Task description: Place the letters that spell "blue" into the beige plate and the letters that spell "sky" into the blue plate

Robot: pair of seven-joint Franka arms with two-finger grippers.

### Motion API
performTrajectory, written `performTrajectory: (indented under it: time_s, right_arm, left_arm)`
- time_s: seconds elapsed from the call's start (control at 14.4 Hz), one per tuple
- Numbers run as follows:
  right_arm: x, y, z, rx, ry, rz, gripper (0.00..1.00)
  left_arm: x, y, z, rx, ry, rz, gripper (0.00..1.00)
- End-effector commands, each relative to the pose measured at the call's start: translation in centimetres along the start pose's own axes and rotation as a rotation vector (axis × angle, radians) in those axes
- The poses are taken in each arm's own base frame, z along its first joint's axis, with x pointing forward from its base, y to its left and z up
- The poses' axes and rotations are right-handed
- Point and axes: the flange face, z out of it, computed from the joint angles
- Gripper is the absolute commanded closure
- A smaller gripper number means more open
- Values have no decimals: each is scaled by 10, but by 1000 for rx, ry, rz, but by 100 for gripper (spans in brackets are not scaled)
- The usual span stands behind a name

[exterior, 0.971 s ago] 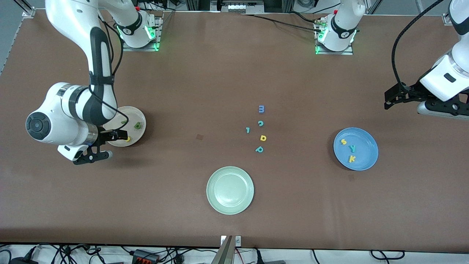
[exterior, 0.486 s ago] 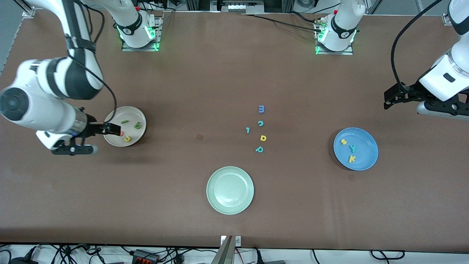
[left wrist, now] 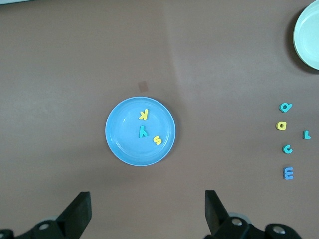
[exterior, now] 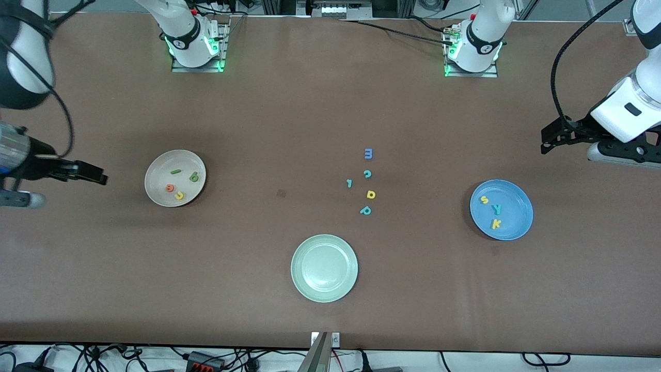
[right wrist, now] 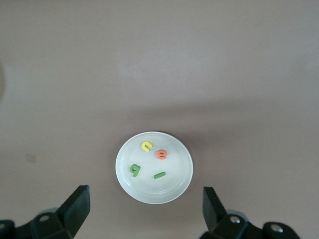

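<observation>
The beige plate (exterior: 155, 192) holds the green b (exterior: 193, 177), green l (exterior: 175, 171), yellow u (exterior: 179, 195) and orange e (exterior: 169, 188). My right gripper (exterior: 72, 189) hangs open and empty over bare table beside this plate, toward the right arm's end. In the right wrist view the beige plate (right wrist: 149, 190) lies ahead of the open right gripper (right wrist: 145, 194). The blue plate (exterior: 516, 212) holds the yellow s (exterior: 484, 200), teal y (exterior: 497, 209) and yellow k (exterior: 496, 223). My left gripper (exterior: 568, 151) waits open over the table's left-arm end, with the blue plate (left wrist: 122, 144) ahead of it.
A pale green plate (exterior: 324, 267) sits empty near the front camera. Loose letters lie mid-table: blue m (exterior: 368, 153), teal c (exterior: 367, 174), a teal hooked piece (exterior: 349, 183), yellow d (exterior: 371, 194), teal p (exterior: 365, 210).
My right arm has drawn away from the beige plate toward its end of the table, uncovering the orange e and the yellow u in the plate. The left arm has not moved.
</observation>
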Motion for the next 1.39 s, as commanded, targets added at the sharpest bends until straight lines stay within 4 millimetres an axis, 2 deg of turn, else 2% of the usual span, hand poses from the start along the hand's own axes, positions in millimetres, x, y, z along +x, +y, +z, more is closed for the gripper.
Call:
performTrajectory:
  time_s: [0.0, 0.21, 0.42, 0.76, 0.9, 1.11, 1.18, 1.32]
  right_arm:
    - [-5, 11, -37, -64, 32, -7, 0]
    - [-19, 25, -70, -64, 28, 11, 0]
    - [-30, 24, -84, -67, 19, -17, 0]
    - [-53, 23, -70, -74, -14, -36, 0]
    - [-67, 16, -61, -72, -15, -49, 0]
    - [-91, 18, -48, -63, 24, -47, 0]
    - [-99, 18, -49, -63, 34, -51, 0]
    - [-101, 13, -54, -66, 35, -68, 0]
  left_arm:
    - [0, 0, -6, 22, -5, 16, 0]
    - [0, 0, -6, 22, -5, 16, 0]
    - [0, 0, -6, 22, -5, 16, 0]
    - [0, 0, -7, 22, -4, 16, 0]
    - [0, 0, -7, 22, -4, 16, 0]
    - [0, 0, -7, 22, -4, 16, 0]
    - [0, 1, -7, 22, -4, 17, 0]
    - [0, 0, -6, 22, -5, 16, 0]
